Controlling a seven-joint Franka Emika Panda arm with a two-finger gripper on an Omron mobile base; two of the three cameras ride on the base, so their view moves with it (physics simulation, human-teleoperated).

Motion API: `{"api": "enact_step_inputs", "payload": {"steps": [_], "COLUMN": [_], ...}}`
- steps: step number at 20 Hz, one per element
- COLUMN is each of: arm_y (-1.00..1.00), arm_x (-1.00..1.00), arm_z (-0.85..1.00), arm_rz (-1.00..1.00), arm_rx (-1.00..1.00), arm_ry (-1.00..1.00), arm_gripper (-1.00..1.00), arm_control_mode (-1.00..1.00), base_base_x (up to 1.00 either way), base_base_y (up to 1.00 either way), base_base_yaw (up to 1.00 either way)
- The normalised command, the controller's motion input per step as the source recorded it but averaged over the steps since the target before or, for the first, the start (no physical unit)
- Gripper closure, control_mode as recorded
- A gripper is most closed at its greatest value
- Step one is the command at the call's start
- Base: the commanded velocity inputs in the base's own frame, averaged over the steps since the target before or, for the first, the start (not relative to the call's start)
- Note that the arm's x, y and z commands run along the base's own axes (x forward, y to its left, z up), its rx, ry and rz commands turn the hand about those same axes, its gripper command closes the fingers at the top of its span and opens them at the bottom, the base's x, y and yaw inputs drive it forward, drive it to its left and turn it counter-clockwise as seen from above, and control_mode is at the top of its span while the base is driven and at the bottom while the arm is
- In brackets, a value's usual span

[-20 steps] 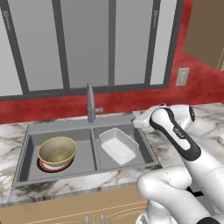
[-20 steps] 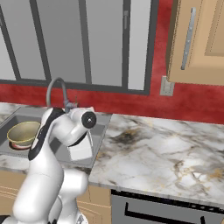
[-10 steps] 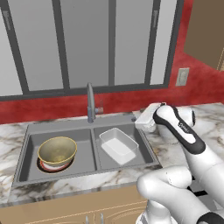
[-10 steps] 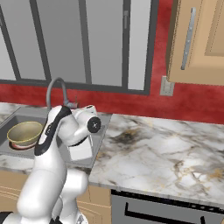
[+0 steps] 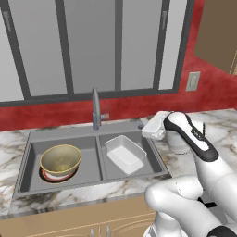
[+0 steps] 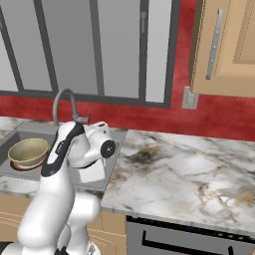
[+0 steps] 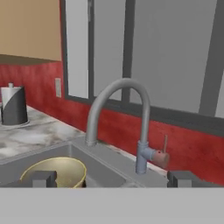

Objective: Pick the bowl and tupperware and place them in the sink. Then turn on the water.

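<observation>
Left base view: the grey metal double-basin sink [image 5: 88, 132] is sunk into the marbled worktop [image 5: 18, 139] below a red backsplash and a grey-framed window. The round olive-gold bowl [image 5: 60, 160] sits upright in the left basin, on top of a round red-and-white plate [image 5: 48, 176] whose edge peeks out at the bowl's front. The white translucent rectangular tupperware [image 5: 125, 153] lies in the right basin, open side up, its long axis running diagonally from the basin's back left toward its front right. The tall slim grey faucet [image 5: 96, 109] stands at the sink's back rim over the divider, its small lever sticking out to the right. The white arm reaches in from the lower right, its hand hanging over the sink's back right corner, close to the right of the faucet.

Right base view: the arm's white links stand in front of the right basin and cover most of the tupperware [image 6: 92, 172]; the bowl [image 6: 28, 151] shows clear in the left basin. The faucet [image 6: 63, 99] arches behind the arm. A wooden wall cabinet [image 6: 224, 45] hangs at upper right.

Hand view: the gripper [image 7: 111, 178] has its fingertips [image 7: 41, 177] spread wide with nothing between them, level with the faucet's [image 7: 120, 116] base and lever [image 7: 161, 156]. The bowl [image 7: 59, 170] lies low left. A paper towel roll [image 7: 13, 105] stands on the far worktop.
</observation>
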Motion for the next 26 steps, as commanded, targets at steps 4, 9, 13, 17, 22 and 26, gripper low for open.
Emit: {"api": "enact_step_inputs", "payload": {"steps": [4,9,13,17,22,26], "arm_y": [0.11,0.04,0.15,0.28,0.26,0.04], "arm_x": [0.01,0.09,0.19,0.27,0.44,0.42], "arm_z": [0.0,0.0,0.0,0.0,0.0,0.0], "arm_rz": [0.0,0.0,0.0,0.0,0.0,0.0], "arm_rx": [0.01,0.0,0.0,0.0,0.0,0.0], "arm_ry": [-0.11,-0.08,-0.03,0.0,0.0,0.0], "arm_gripper": [-1.0,-1.0,-1.0,-1.0,-1.0,-1.0], "arm_control_mode": [-1.0,-1.0,-1.0,-1.0,-1.0,-1.0], "base_base_x": [0.0,0.0,0.0,0.0,0.0,0.0], "base_base_y": [0.0,0.0,0.0,0.0,0.0,0.0], "base_base_yaw": [0.0,0.0,0.0,0.0,0.0,0.0]}}
